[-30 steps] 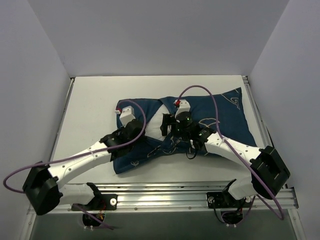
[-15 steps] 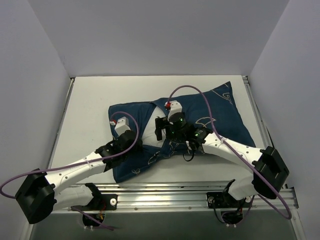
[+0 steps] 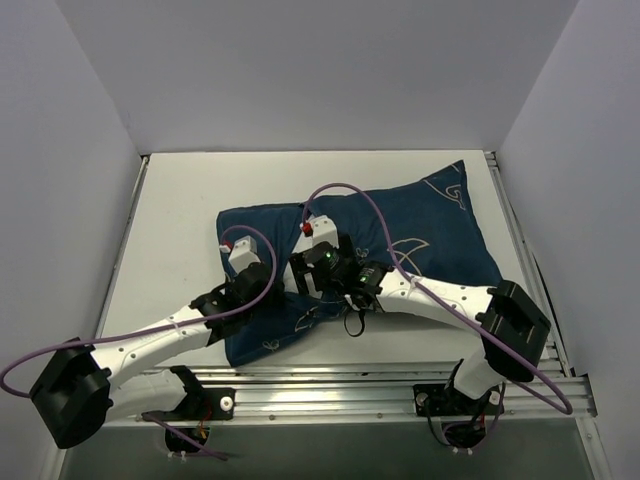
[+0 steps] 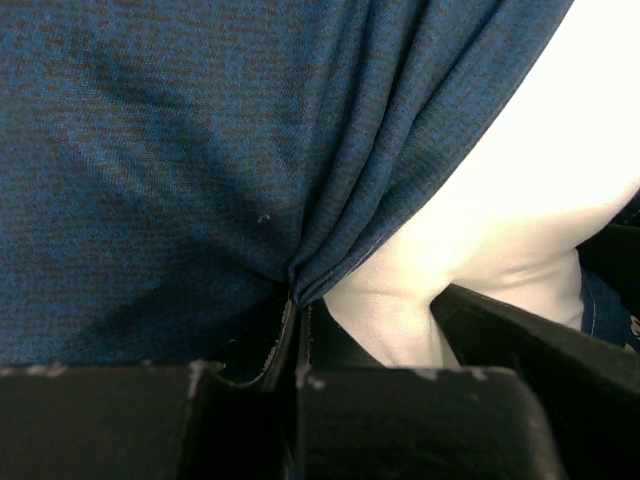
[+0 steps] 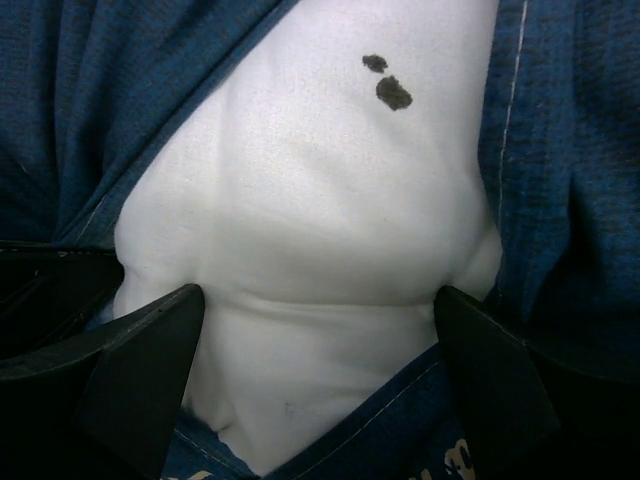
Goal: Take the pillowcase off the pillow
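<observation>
The navy pillowcase [image 3: 430,225] with cream print lies across the table's middle. My left gripper [image 3: 270,287] is at its left part, shut on a bunched fold of the navy fabric [image 4: 180,150], pinched at the jaw tips [image 4: 298,305]. The white pillow [image 5: 310,210], with two dark specks, bulges out of the case opening. My right gripper [image 3: 299,274] has its jaws set wide on either side of this bulge [image 5: 318,330]. The pillow also shows in the left wrist view [image 4: 500,190]. In the top view the arms mostly hide it.
White walls close in the table [image 3: 180,200] on the left, back and right. A metal rail [image 3: 330,385] runs along the near edge. Purple cables loop over both wrists. The two grippers are close together.
My right gripper has moved left across the pillowcase toward the left gripper. The left gripper drew the case's left part left and nearer, then held still. The case shifted left.
</observation>
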Motion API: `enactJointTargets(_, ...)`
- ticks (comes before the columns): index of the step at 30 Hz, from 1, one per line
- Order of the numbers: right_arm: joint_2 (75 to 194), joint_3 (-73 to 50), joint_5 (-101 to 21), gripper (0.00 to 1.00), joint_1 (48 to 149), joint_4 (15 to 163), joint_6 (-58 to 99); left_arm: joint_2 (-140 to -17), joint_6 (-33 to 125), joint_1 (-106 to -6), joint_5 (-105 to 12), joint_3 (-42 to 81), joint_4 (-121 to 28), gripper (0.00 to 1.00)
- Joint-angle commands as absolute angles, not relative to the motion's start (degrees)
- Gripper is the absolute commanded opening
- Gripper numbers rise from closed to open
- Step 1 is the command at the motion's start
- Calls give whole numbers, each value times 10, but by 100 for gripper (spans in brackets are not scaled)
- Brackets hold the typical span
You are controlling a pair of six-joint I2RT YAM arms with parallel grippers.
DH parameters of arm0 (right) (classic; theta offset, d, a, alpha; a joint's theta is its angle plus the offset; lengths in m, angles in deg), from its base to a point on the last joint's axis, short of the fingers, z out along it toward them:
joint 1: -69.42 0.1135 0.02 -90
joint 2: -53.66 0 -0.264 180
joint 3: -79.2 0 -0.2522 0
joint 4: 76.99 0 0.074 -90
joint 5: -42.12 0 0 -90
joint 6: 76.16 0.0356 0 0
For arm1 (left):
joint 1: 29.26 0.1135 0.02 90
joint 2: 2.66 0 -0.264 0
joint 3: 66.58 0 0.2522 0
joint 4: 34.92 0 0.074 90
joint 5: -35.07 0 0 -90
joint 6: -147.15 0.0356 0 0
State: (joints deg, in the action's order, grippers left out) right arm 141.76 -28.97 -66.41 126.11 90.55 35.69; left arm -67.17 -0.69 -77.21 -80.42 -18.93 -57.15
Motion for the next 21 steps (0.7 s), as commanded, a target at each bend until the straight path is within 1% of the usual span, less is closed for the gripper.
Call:
enactJointTargets(1, 1448, -283, -634, 93, 1281, 887, 388, -688, 0, -774, -779, -204, -589, 2)
enactJointTargets(14, 1407, -249, -656, 93, 1308, 860, 389, -711, -9, -780, -771, -213, -556, 2)
enactJointTargets(21, 1434, -264, -664, 93, 1312, 876, 385, -708, -11, -781, -768, -215, -554, 2)
